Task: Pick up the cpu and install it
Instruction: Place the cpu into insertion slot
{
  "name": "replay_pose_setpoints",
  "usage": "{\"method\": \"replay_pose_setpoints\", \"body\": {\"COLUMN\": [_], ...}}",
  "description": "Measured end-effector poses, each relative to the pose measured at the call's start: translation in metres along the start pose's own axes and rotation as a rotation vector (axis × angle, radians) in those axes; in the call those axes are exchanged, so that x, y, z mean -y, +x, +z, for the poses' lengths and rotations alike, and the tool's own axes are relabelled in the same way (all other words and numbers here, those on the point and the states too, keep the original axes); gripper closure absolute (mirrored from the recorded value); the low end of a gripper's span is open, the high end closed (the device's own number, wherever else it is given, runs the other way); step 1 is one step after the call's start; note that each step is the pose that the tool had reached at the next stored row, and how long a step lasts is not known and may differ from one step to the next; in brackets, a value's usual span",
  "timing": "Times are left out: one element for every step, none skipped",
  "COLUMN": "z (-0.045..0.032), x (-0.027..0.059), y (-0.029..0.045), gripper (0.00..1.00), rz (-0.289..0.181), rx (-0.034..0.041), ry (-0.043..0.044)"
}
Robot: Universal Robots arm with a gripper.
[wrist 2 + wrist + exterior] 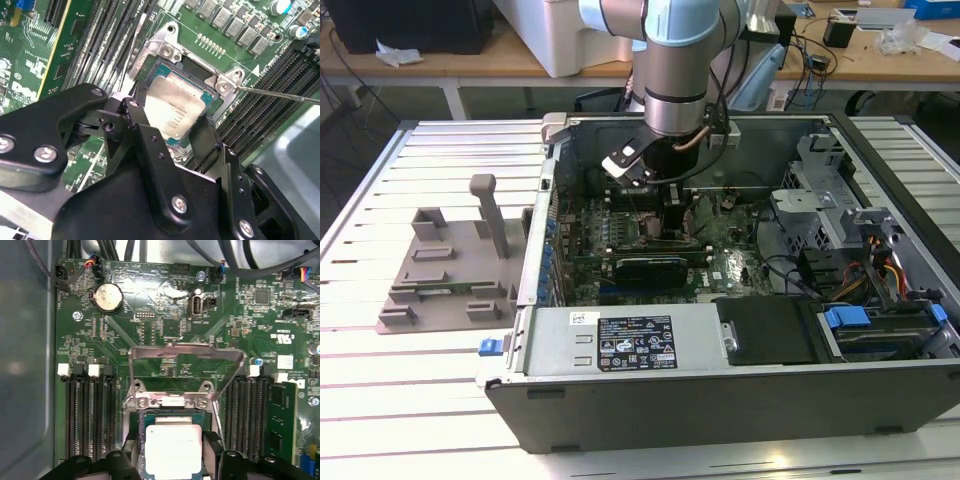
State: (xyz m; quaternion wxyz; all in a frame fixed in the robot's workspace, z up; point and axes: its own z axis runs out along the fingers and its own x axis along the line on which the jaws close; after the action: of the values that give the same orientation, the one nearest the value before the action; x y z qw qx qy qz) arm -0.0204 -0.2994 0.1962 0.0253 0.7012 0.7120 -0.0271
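Motherboard socket underlies cpu between part-open tool fingers.

The black hand sits low between rows of long black memory slots. A raised silver metal frame stands close by. The big grey computer case is open on top.

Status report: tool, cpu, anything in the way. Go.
Tool part open around the cpu. Cpu level over the open socket, seating unclear. Hold-down frame raised, off the cpu.
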Motion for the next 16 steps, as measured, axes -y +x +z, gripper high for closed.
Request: {"method": "replay_pose_setpoints", "body": {"z": [-0.0005,-0.0032,-0.0060,-0.0078,-0.0098,-0.0112,-0.0137,-0.0146,-0.0159,-0.0180,-0.0198,-0.0203,-0.0204,-0.0204,-0.0204,-0.0204], "x": [-0.0001,0.0000,0.0000,0.0000,0.0000,0.0000,0.0000,0.0000,0.0000,0.0001,0.0001,0.0000,0.0000,0.0001,0.0001,0.0001], "y": [0.0003,0.0001,-0.0001,-0.0003,-0.0004,-0.0005,-0.0007,-0.0008,-0.0009,-0.0010,-0.0012,-0.0013,-0.0018,-0.0027,-0.0040,-0.0051], "gripper": [0.38,0.38,0.38,0.38,0.38,0.38,0.38,0.40,0.40,0.47,0.59,0.65,0.71,0.77,0.83,0.89], "rz": [0.000,0.000,0.000,0.000,0.000,0.000,0.000,0.000,0.000,0.000,0.000,0.000,0.000,0.000,0.000,0.000], "rx": [-0.0001,-0.0001,0.0000,-0.0001,0.0000,0.0001,0.0000,0.0000,0.0000,0.0000,0.0001,-0.0006,-0.0017,-0.0038,-0.0074,-0.0103], "ry": [0.0000,0.0000,0.0000,-0.0001,0.0000,0.0000,0.0000,0.0000,0.0000,0.0000,0.0001,-0.0001,-0.0002,-0.0001,-0.0001,-0.0001]}}
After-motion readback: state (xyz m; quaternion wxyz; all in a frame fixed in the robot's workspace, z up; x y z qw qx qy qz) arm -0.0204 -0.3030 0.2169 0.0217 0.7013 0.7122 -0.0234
